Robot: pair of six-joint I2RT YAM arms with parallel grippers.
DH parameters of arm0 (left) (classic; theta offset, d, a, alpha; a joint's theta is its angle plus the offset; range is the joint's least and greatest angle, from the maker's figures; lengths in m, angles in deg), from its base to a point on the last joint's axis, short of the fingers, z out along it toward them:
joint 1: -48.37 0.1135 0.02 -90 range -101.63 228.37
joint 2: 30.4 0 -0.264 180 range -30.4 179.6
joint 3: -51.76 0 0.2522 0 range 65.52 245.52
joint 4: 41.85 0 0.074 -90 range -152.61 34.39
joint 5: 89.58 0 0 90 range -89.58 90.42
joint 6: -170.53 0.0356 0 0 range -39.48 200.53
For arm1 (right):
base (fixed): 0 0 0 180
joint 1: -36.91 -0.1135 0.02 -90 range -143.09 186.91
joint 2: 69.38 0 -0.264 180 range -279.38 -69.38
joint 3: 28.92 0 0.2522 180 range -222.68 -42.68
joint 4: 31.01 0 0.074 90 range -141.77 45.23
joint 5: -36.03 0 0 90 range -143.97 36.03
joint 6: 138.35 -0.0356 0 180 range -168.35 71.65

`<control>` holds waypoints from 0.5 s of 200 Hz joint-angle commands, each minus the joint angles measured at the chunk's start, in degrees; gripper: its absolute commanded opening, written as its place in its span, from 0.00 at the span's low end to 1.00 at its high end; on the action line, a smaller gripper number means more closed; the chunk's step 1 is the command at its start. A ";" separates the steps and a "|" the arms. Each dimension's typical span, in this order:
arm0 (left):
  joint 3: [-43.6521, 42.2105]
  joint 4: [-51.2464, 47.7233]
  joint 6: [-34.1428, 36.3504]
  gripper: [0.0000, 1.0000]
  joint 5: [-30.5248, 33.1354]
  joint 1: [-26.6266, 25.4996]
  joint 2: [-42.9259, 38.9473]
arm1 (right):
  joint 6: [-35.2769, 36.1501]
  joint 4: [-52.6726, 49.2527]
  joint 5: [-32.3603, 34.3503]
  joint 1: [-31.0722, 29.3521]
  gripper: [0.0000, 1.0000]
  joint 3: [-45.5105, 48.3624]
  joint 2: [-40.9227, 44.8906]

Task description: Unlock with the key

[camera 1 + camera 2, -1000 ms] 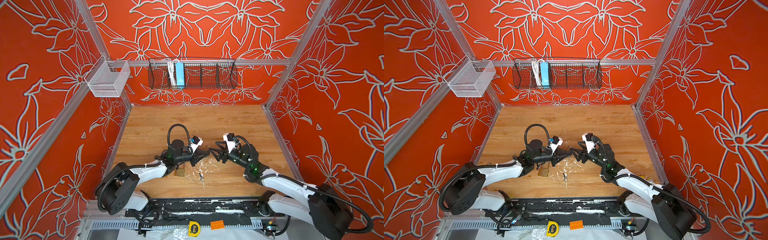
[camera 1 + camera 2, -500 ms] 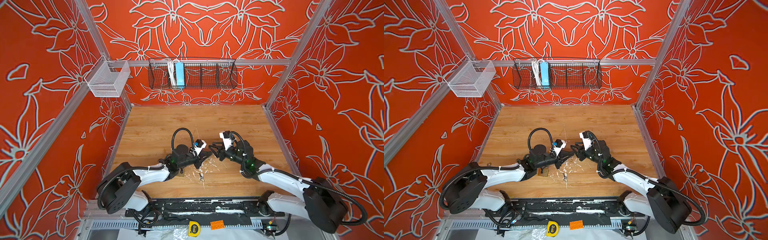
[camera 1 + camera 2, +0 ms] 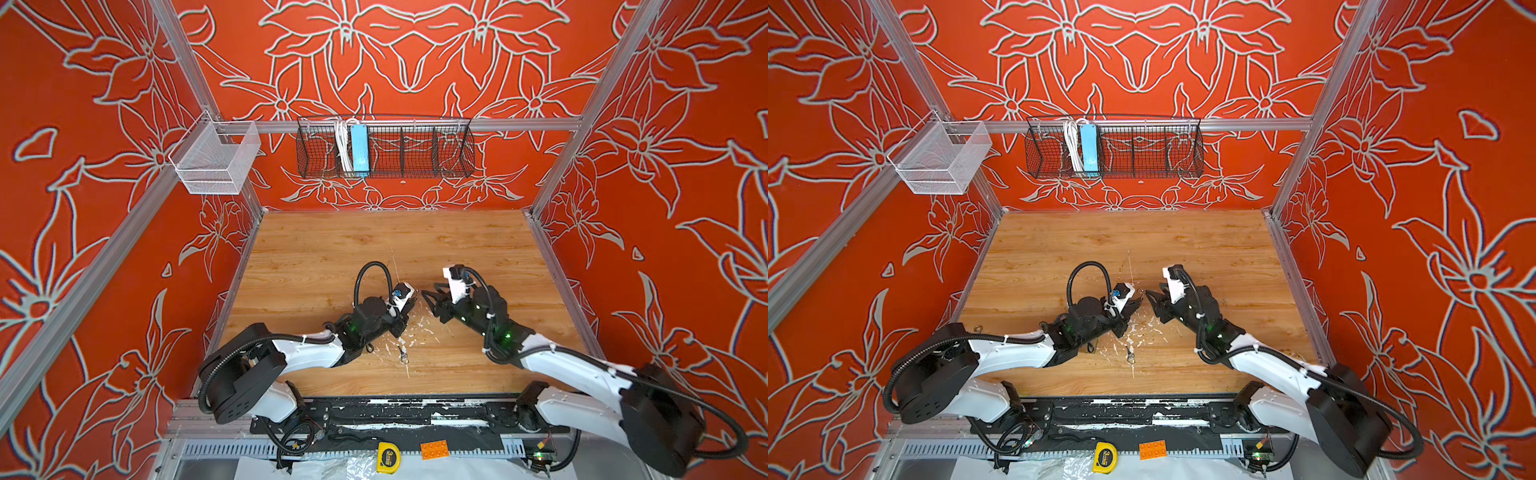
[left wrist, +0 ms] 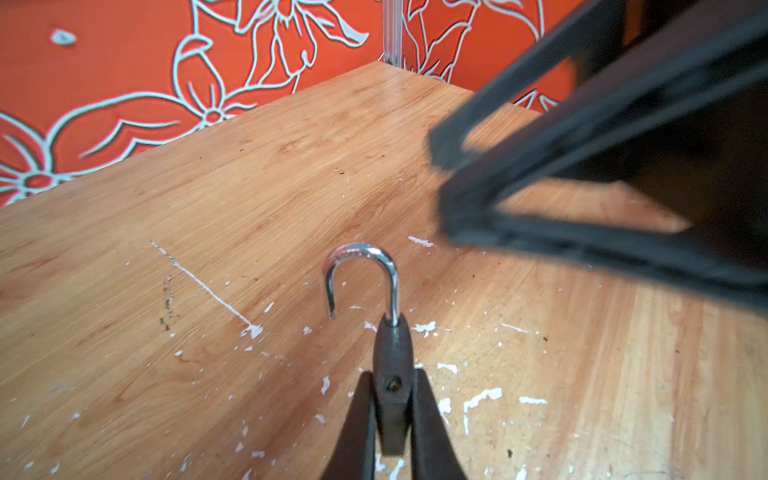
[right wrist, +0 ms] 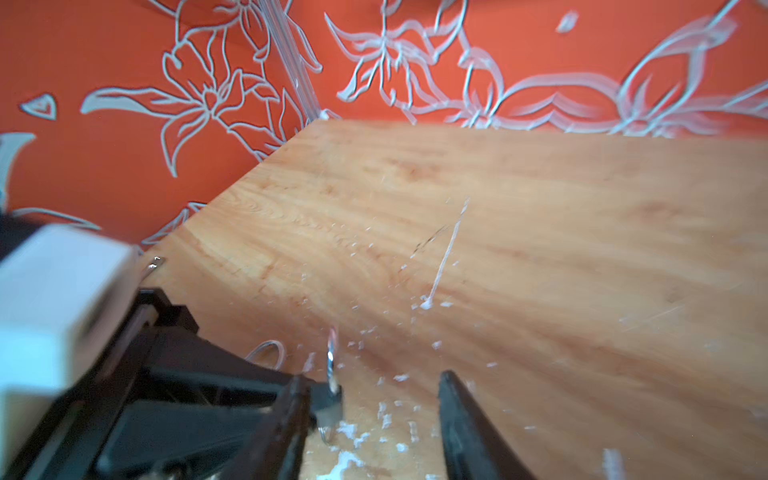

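Left gripper clamped on padlock body, shackle free at one end; right gripper jaws apart, close opposite; key lying on table.

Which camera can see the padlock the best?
The left wrist view: the padlock sits sharp and close between the left fingers, shackle open. The right wrist view gives a blurry sliver; both top views barely show it.

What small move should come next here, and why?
Probably lower the padlock onto the table: its shackle already hangs free at one end, the left gripper is shut on its body, and the right gripper stands open.
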 commanded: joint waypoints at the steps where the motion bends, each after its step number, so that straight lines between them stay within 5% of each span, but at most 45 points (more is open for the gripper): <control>1: 1.36 -2.52 1.97 0.00 -2.99 1.74 -4.74 | 1.03 3.29 7.49 0.97 0.72 3.88 5.58; 12: 1.47 -6.37 0.90 0.00 -11.84 5.02 -7.75 | 0.69 2.38 7.12 2.27 0.75 4.18 6.52; 30: 1.13 -9.84 1.12 0.00 -36.59 11.66 -11.25 | 0.49 3.14 4.70 3.34 0.77 3.88 5.44; 47: -0.56 -5.50 0.17 0.00 -47.78 13.46 -12.70 | 0.03 8.09 -1.64 4.36 0.80 4.68 3.07; 70: 1.53 -9.14 2.48 0.00 -56.91 13.67 -12.50 | 1.19 14.36 -15.29 5.14 0.81 5.26 0.36; 100: 1.38 -8.48 1.99 0.00 -58.81 14.10 -12.49 | 1.93 17.97 -19.20 5.14 0.78 5.94 -1.18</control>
